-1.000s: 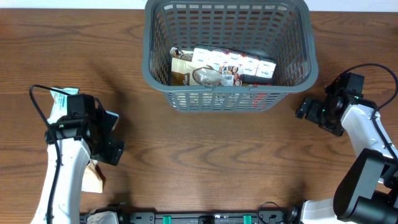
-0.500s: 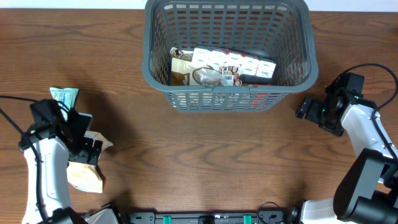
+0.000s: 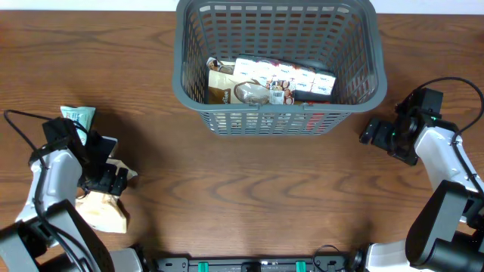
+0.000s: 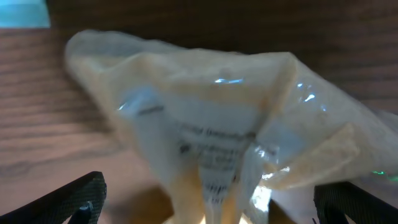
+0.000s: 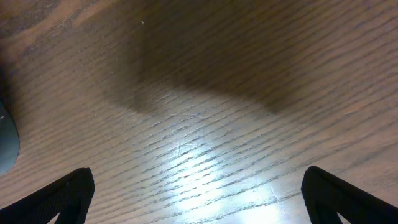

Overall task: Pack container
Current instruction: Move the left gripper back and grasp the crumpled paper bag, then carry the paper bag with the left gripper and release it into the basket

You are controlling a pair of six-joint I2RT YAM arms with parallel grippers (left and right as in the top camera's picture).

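Observation:
The container (image 3: 280, 121), a dark grey lattice basket, stands at the back middle of the table and holds several snack packets (image 3: 272, 81). My left gripper (image 3: 112, 181) is open and hangs low over a clear tan snack packet (image 3: 102, 215) at the left front. In the left wrist view the tan packet (image 4: 205, 124) fills the frame and lies between the wide-spread fingers (image 4: 211, 205). My right gripper (image 3: 368, 134) is open and empty just right of the container's front right corner. The right wrist view shows only bare wood between its fingers (image 5: 199, 199).
A green snack packet (image 3: 78, 116) lies on the table just behind the left gripper; its teal edge shows in the left wrist view (image 4: 25, 12). A grey bit of the container (image 5: 5, 140) shows at the left edge of the right wrist view. The table is brown wood (image 3: 249, 196).
My left arm has moved slightly left and down, and its gripper now sits over the tan packet's back end. The right arm and the container have not moved.

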